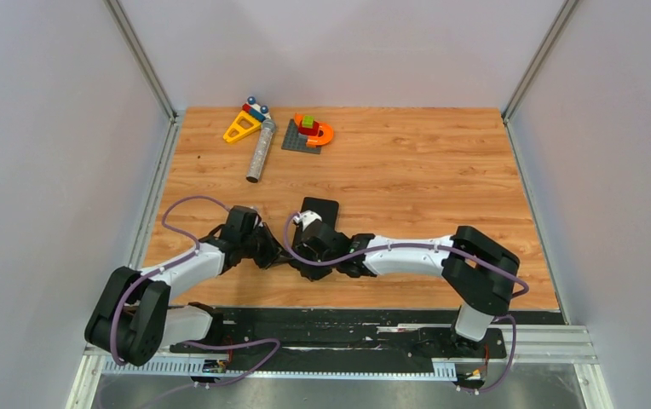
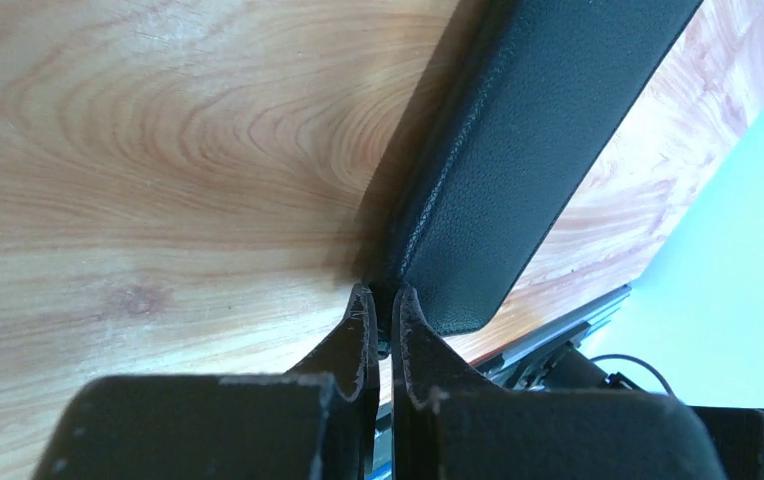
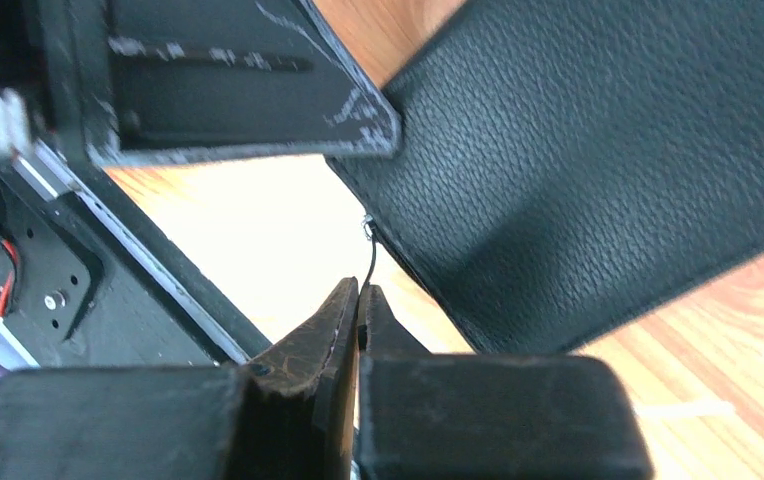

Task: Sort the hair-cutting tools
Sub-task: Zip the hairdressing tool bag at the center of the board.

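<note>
On the wooden table (image 1: 441, 170), no hair-cutting tools can be seen in any view: no scissors, no combs. They are probably inside the black leather-grained case (image 1: 319, 207) lying flat near the front centre, though that is a guess. Both arms reach in to the case's near end. The left gripper (image 2: 383, 300) has its fingers almost together, the tips at the case's edge and seemingly nipping it. The right gripper (image 3: 358, 295) has its fingers pressed together on a thin dark pull tab (image 3: 370, 255) hanging from the case's corner, likely a zip pull. Well apart, at the back of the table, left of centre, lie a grey cylinder (image 1: 261, 153) and colourful toy blocks (image 1: 309, 132). Sorting appears barely begun: the case looks closed, and nothing has been taken out or arranged.
</note>
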Robot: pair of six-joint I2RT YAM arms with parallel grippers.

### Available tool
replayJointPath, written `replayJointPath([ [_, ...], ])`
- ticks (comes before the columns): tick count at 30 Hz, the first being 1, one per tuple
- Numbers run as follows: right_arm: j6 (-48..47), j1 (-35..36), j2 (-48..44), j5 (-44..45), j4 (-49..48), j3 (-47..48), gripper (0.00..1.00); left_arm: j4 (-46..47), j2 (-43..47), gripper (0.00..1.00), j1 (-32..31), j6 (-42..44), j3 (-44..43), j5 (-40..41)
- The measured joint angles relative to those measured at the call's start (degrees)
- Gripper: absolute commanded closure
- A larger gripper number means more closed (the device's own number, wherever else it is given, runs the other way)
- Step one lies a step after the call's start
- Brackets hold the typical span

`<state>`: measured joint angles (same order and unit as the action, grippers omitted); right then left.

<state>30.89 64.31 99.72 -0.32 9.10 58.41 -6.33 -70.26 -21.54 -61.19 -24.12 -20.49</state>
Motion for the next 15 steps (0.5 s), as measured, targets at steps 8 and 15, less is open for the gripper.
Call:
replayJointPath([
  [8, -0.3, -0.6, -10.1, 2.9, 0.4, -10.9, 1.00, -6.8, -2.2, 1.00, 0.5, 3.8, -4.9, 1.1],
  [15, 2.1, -5.8, -16.3, 3.5, -0.6, -17.4, 1.00, -10.4, -8.2, 1.00, 0.7, 8.4, -9.8, -1.6],
])
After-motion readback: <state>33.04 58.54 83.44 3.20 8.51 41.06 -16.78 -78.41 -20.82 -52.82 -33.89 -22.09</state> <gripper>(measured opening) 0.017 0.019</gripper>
